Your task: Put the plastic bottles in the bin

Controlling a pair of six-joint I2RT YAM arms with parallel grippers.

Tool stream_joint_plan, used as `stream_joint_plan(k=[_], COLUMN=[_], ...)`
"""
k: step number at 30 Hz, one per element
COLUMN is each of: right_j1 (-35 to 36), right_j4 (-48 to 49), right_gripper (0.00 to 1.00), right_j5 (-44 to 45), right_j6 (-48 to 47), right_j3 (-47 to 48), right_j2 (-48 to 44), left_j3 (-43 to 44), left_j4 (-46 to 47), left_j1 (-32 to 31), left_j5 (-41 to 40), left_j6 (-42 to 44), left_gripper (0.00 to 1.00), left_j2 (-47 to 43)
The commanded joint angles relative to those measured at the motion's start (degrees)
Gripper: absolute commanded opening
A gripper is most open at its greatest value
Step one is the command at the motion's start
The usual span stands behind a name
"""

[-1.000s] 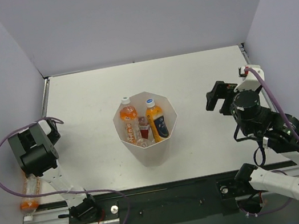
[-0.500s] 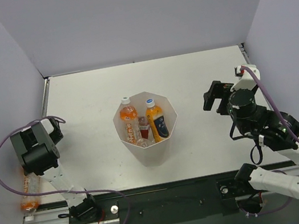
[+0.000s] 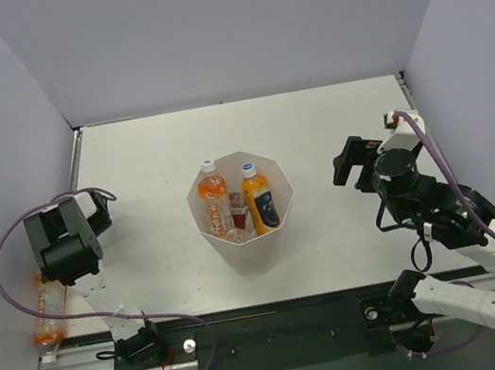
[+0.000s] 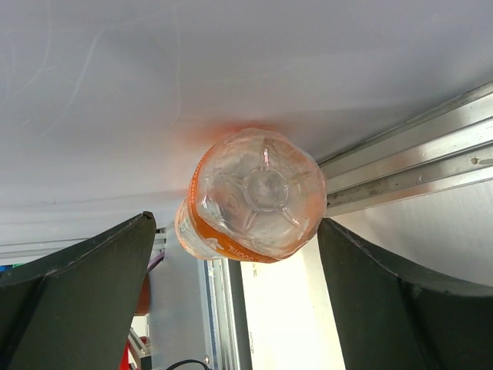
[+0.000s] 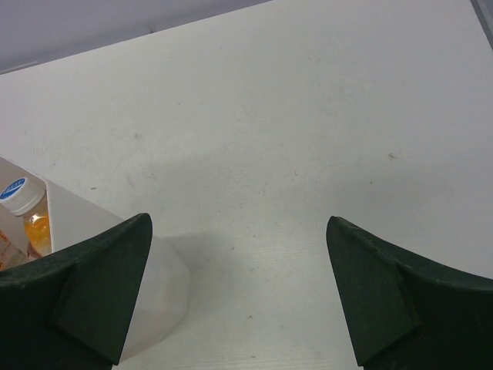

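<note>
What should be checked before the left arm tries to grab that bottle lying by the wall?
1. Left gripper open: ok.
2. Bottle between its fingers: ok, seen base-on in the wrist view.
3. Fingers touching the bottle: cannot tell.
4. Space around the bottle: not ok, it lies close against the wall beside a metal rail.
5. Right gripper open, empty, away from the bin: ok.
6. Room left in the bin: probably ok, with a few bottles inside.

bottle (image 4: 258, 196): clear glossy plastic | bin (image 3: 250, 253): matt white paper | rail (image 4: 408, 173): brushed metal
</note>
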Motion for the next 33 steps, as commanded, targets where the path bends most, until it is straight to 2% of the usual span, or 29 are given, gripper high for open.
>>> stream_joint_plan(k=[1, 9, 33], right_j1=[-0.25, -0.25, -0.25], right_j4=[1.27, 1.01, 0.13], right_gripper=[0.90, 0.90, 0.89], right_j5=[0.62, -2.27, -1.84], right_j6=[0.86, 3.94, 2.27], right_j3=[-0.50, -2.34, -1.20], right_j2=[-0.77, -1.39, -0.51], left_j3=[0.48, -0.22, 3.11], left_j4=[0.13, 0.76, -4.16], left_j1=[0.71, 0.80, 4.41], left_j5=[0.16, 1.75, 0.27], left_j6=[0.49, 0.41, -4.32], left_gripper=[0.97, 0.97, 0.97], left_j2=[-0.08, 0.79, 4.75])
